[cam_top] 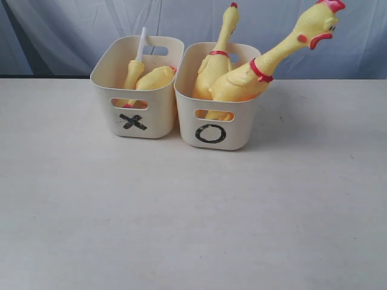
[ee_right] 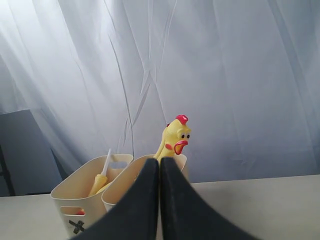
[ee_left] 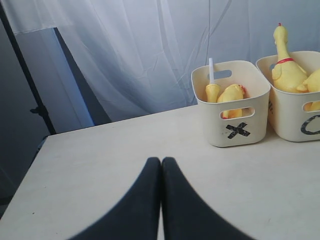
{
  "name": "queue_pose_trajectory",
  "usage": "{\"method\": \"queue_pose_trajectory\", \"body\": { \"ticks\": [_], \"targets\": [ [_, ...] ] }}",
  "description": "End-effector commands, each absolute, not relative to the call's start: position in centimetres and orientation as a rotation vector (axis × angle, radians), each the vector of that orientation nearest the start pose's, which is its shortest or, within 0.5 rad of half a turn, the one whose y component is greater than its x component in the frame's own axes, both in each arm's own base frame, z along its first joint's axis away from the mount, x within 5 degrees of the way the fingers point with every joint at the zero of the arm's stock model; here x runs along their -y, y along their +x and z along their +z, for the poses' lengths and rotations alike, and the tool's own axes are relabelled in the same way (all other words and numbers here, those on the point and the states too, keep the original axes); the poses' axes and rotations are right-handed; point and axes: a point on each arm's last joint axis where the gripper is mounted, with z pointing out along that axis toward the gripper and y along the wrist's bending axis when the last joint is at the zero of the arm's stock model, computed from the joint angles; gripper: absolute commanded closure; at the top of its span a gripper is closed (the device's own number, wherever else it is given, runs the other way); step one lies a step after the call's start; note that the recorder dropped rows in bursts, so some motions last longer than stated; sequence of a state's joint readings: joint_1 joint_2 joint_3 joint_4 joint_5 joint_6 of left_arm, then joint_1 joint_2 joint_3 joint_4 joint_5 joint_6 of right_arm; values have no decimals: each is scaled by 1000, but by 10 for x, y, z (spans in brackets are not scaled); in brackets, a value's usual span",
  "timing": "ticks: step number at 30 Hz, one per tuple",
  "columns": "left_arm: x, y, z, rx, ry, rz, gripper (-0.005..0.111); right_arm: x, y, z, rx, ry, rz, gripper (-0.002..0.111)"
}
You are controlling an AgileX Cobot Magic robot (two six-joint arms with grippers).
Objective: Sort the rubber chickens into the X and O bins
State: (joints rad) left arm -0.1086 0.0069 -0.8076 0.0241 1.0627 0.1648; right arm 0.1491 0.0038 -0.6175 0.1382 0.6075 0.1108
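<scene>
The X bin (cam_top: 138, 119) stands left of the O bin (cam_top: 211, 130) at the back of the table. Inside the X bin lie two headless rubber chickens, one with a white stick (cam_top: 141, 45) and one beside it (cam_top: 155, 78). Two chickens with heads stand in the O bin: one upright (cam_top: 216, 57), one leaning right with its red-combed head (cam_top: 318, 24) out past the rim. Neither gripper shows in the exterior view. My left gripper (ee_left: 161, 161) is shut and empty, well short of the X bin (ee_left: 235, 127). My right gripper (ee_right: 159, 162) is shut and empty, in front of the O bin (ee_right: 125, 187).
A pale table (cam_top: 193, 217) spreads in front of the bins. A white curtain (cam_top: 72, 30) hangs behind. A dark stand (ee_left: 30, 95) rises past the table's far left corner in the left wrist view.
</scene>
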Motion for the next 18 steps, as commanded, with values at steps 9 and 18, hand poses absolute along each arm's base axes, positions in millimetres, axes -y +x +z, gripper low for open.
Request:
{"method": "queue_pose_trajectory", "body": {
  "ticks": [9, 18],
  "targets": [
    [-7, -52, 356, -1720, 201, 108, 107, -6, -16, 350, -1469, 12, 346, 107],
    [-7, -52, 356, -1720, 201, 108, 107, -7, -16, 350, -1469, 15, 370, 107]
  ]
}}
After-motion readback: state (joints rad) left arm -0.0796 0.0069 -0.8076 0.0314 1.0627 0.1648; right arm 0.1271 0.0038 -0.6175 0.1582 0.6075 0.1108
